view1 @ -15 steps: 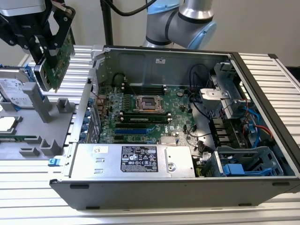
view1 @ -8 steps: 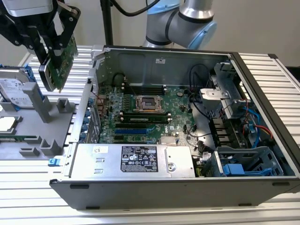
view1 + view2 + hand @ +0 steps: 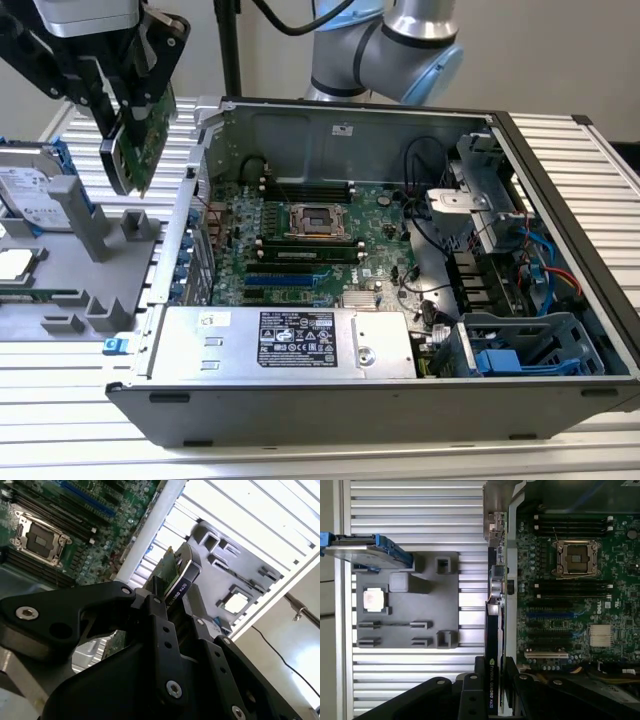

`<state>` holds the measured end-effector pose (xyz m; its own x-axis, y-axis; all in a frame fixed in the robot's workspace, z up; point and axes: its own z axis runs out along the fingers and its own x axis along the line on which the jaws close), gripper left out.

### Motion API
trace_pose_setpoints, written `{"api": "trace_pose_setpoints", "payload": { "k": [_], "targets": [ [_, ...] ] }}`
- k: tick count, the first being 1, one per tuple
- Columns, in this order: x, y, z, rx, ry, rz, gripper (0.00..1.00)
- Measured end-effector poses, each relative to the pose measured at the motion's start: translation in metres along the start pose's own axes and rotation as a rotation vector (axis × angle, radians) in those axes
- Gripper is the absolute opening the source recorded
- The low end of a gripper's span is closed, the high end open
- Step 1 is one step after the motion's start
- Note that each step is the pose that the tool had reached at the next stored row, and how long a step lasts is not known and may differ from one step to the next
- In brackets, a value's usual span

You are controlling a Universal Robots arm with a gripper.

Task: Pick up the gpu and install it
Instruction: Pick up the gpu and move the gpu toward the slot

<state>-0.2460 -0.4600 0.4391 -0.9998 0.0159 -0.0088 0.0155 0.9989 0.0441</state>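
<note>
Gripper [image 3: 127, 108] clenched on gpu [image 3: 136, 150]; you hold card edge-down in air above gray fixture [image 3: 55, 265], just outside open case [image 3: 190, 205] wall, toward exterior view's left. Near-vertical hang suits dropping into motherboard [image 3: 385, 215] slots. Card not yet inside case.

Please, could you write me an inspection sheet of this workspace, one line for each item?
Surface: slatted metal table carrying an open computer case and a grey fixture.
Job's things: gpu held in the air above the fixture, at the exterior view's left of the case; not in a slot of the motherboard.
Clutter: hard drive and square chip on the fixture.
Grippers: gripper shut on the gpu.
Cables: black, red and blue cables inside the case.
Surroundings: pale wall, black pole.
</note>
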Motion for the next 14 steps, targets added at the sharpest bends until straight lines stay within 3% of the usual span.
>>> {"api": "trace_pose_setpoints", "payload": {
  "k": [14],
  "targets": [
    [-0.0207,0.0003,0.0002,0.0001,0.0001,0.0,0.0]
  ]
}}
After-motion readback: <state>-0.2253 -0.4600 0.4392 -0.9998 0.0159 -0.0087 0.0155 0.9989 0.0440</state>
